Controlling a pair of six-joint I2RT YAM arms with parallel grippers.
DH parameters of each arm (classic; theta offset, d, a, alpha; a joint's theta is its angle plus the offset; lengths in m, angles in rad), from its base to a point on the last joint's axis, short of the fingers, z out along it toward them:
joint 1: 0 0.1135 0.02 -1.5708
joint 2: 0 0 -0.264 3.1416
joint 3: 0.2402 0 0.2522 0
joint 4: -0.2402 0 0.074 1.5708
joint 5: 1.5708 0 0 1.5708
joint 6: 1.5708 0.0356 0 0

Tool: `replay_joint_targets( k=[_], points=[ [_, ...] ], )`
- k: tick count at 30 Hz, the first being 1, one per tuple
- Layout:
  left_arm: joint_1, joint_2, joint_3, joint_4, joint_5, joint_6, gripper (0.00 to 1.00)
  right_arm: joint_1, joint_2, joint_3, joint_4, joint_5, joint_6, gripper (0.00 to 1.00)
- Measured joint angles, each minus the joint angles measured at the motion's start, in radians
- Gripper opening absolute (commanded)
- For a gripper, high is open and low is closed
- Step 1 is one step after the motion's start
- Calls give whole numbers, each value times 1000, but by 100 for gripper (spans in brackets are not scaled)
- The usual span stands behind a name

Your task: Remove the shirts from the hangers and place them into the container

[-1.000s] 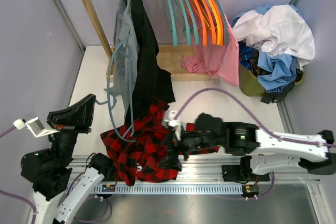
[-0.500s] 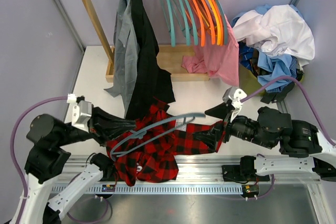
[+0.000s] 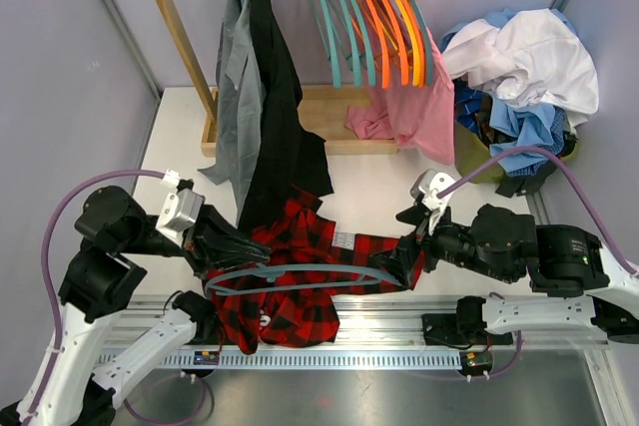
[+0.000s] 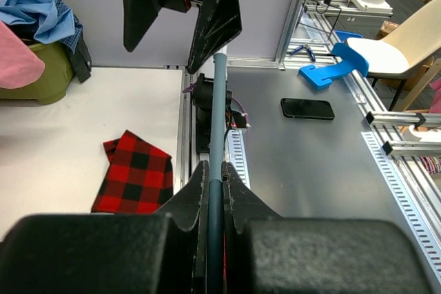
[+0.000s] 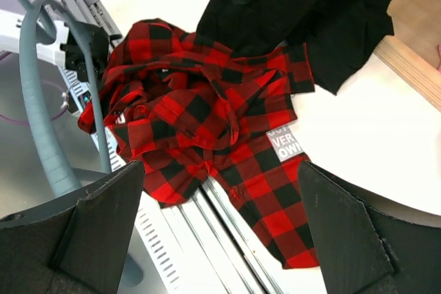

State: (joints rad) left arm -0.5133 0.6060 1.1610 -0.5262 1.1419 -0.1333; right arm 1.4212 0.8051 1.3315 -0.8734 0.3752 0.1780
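Left gripper is clamped on the teal hanger. Right gripper is wide open, holding nothing, over the plaid shirt heaped at the desk near edge.

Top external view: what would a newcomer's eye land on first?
The red-and-black plaid shirt heaped at the near edge of the table, with a teal hanger stretched across it: the fingers of the left gripper pinch its hook, those of the right gripper stand open by one end. Next, the yellow-green container at the back right, overflowing with white and blue clothes.
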Motion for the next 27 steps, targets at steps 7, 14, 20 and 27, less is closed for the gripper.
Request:
replay_joint_targets(
  k=[7, 14, 20, 27],
  points=[
    [0, 73, 0, 27, 32, -2, 0, 0, -42, -4, 0, 12, 1, 99],
    [0, 93, -10, 19, 34, 6, 0, 0, -103, -4, 21, 12, -16, 100],
    [0, 117, -10, 21, 34, 6, 0, 0, -60, -9, 55, -131, -33, 100],
    [0, 162, -10, 27, 35, 6, 0, 0, 77, -69, 115, -294, -33, 97]
  ],
)
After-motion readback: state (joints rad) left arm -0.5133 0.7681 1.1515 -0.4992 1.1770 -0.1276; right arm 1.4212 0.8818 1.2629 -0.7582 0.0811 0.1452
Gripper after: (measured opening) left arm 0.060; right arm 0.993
